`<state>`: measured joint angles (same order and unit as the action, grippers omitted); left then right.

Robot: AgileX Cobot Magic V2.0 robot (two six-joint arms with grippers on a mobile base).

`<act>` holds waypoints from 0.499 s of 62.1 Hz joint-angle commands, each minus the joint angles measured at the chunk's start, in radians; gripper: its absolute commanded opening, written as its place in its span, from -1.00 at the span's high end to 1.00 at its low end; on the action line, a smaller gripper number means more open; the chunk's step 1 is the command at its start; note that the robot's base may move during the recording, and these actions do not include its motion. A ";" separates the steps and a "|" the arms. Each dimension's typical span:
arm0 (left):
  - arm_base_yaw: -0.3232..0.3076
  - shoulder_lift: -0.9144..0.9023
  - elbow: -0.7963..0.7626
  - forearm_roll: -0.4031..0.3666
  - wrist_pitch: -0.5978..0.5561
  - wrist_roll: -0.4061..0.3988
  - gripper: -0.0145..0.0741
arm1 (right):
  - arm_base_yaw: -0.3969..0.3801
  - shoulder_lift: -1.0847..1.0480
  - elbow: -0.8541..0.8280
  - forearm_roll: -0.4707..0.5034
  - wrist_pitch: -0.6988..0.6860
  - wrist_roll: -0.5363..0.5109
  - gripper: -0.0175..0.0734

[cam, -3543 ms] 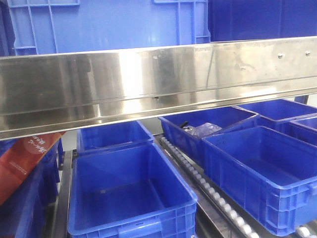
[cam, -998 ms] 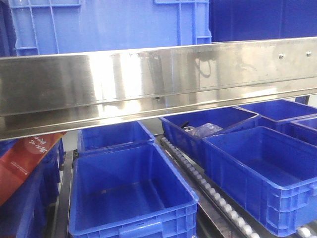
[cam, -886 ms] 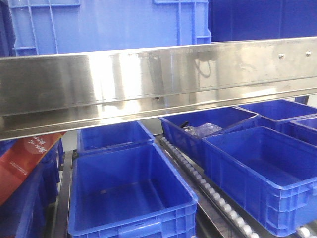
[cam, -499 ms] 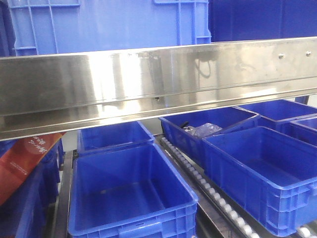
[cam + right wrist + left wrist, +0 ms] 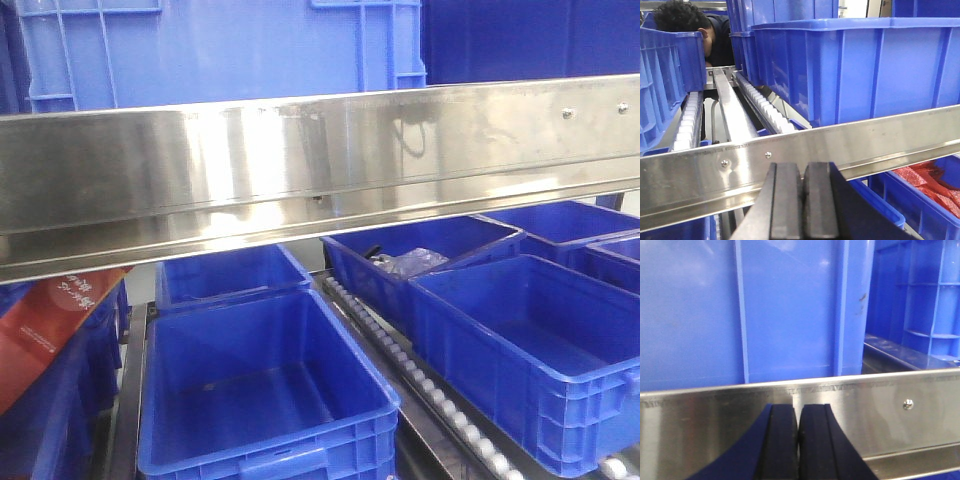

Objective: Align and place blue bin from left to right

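A large blue bin (image 5: 220,50) stands on the upper shelf behind the steel rail (image 5: 320,160). Up close in the left wrist view its ribbed wall (image 5: 785,310) fills the frame. My left gripper (image 5: 798,440) is shut and empty, low in front of the rail (image 5: 890,415). In the right wrist view another blue bin (image 5: 855,65) sits on the roller shelf past the rail (image 5: 840,145). My right gripper (image 5: 802,205) is shut with nothing in it, just below that rail. Neither gripper shows in the front view.
Lower shelf holds several open blue bins: one near left (image 5: 260,400), one behind it (image 5: 230,275), one right (image 5: 530,350), one with plastic bags (image 5: 410,262). Roller track (image 5: 430,390) runs between them. Red packets (image 5: 50,320) at left. A person (image 5: 695,25) leans in behind.
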<state>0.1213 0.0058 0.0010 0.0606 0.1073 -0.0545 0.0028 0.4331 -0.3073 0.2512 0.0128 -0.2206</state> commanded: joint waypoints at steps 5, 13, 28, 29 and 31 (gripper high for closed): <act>0.002 -0.006 -0.001 -0.005 -0.023 0.002 0.67 | -0.009 -0.006 0.001 -0.048 -0.028 -0.008 0.79; 0.002 -0.006 -0.001 -0.005 -0.023 0.002 0.67 | -0.009 -0.057 0.011 -0.117 -0.013 -0.007 0.79; 0.002 -0.006 -0.001 -0.005 -0.023 0.002 0.67 | -0.041 -0.286 0.156 -0.209 0.067 0.130 0.79; 0.002 -0.006 -0.001 -0.005 -0.023 0.002 0.67 | -0.044 -0.304 0.174 -0.209 0.069 0.130 0.79; 0.002 -0.006 -0.001 -0.005 -0.023 0.002 0.67 | -0.049 -0.326 0.202 -0.209 0.069 0.130 0.79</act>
<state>0.1213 0.0058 0.0010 0.0606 0.1073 -0.0545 -0.0309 0.1681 -0.1603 0.0653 0.0727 -0.1195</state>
